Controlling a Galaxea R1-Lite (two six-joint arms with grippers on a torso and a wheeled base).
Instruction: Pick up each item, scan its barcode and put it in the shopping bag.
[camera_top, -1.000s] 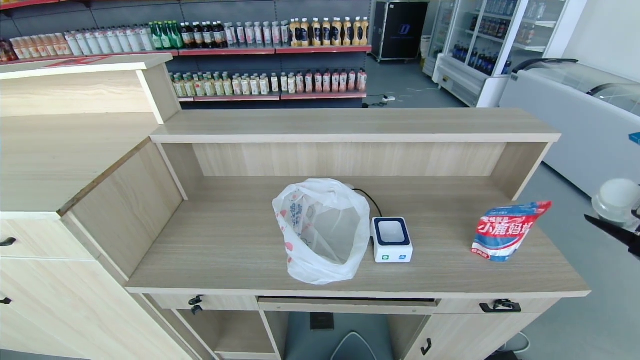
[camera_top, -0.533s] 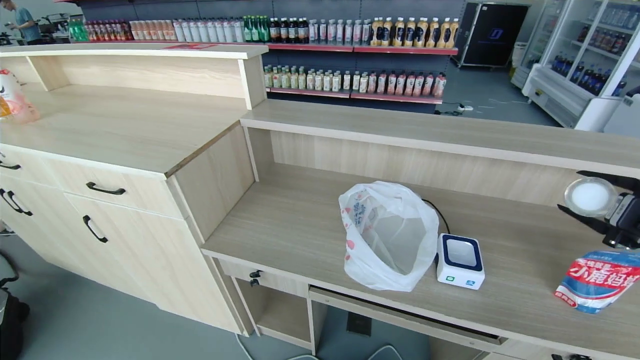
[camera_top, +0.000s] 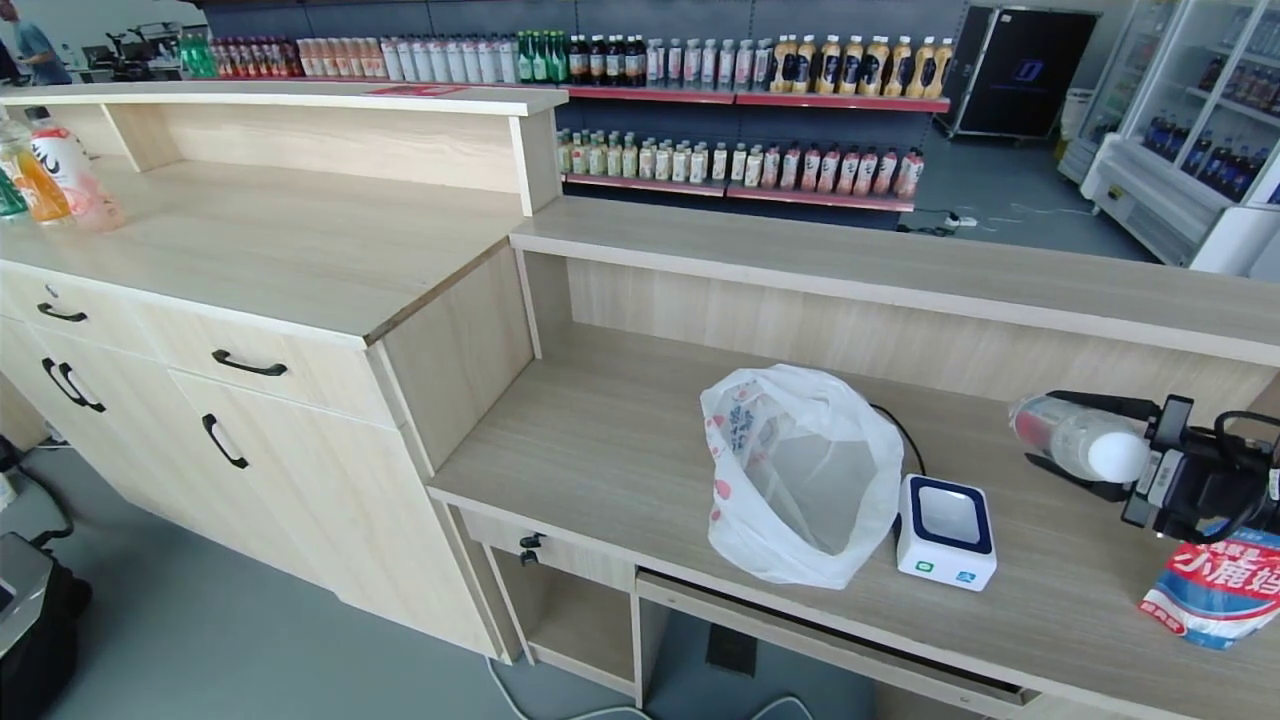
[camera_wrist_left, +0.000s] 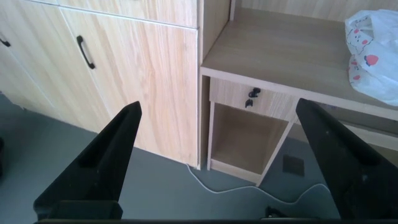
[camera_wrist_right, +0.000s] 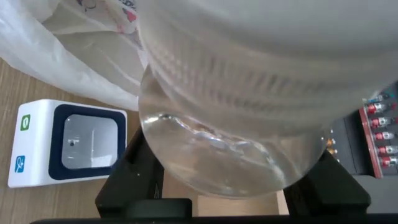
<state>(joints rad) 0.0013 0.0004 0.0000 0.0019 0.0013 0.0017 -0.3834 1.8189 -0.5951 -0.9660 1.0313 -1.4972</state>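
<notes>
The left jaws are wide open and hold nothing, up in the air and well left of the scanner (camera_top: 946, 525). The right jaws grip a clear bottle (camera_top: 1085, 442), up in the air to the right of the scanner. I think the bottle should go over the scanner's dark window and turn slowly till its barcode faces it. Keep it off the shopping bag (camera_top: 800, 470), just left of the scanner. The pouch (camera_top: 1215, 590) on the bench (camera_top: 620, 440), far right of the scanner, has big white letters. The bottle's print is too blurry to read.
</notes>
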